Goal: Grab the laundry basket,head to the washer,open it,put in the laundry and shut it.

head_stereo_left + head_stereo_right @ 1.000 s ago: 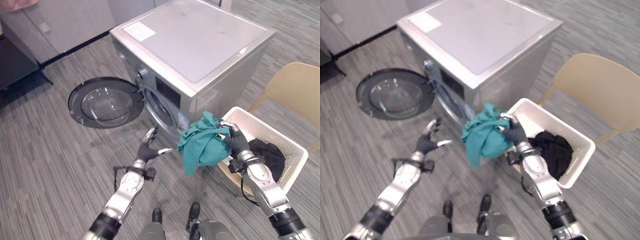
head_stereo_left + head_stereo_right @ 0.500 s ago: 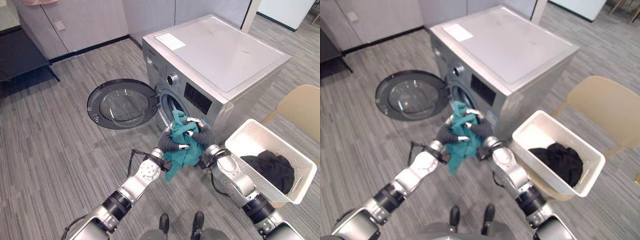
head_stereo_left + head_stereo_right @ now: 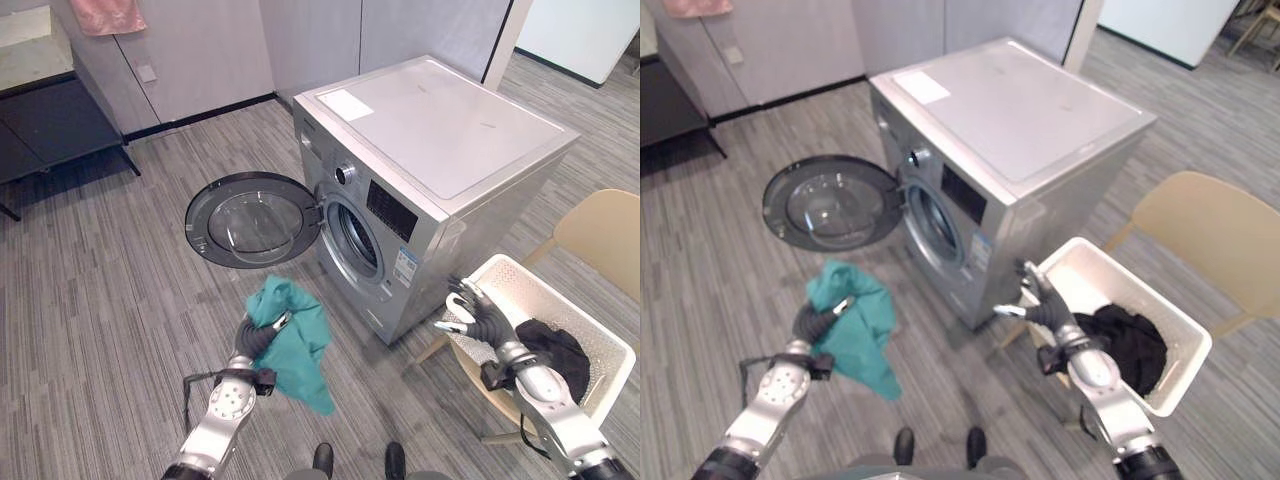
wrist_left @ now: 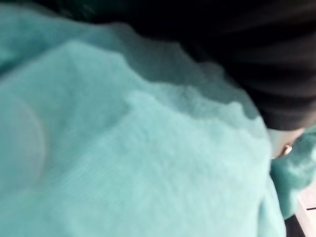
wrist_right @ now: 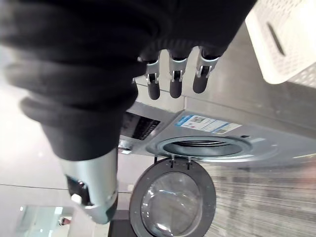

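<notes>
Left robot hand is curled round the top of a teal cloth, held above the floor in front of the washer and below its open door. The cloth bunches at the fingers and hangs down from them, long axis near vertical, its lowest corner pointing at the floor. In the left wrist view the cloth lies close against the camera.

Right robot hand holds nothing, fingers spread and nearly straight, at the near rim of the white basket. The basket sits on a tan chair just right of the washer, with a black garment inside it. The right wrist view shows the straight fingers, with the drum opening and the door swung wide past them.
</notes>
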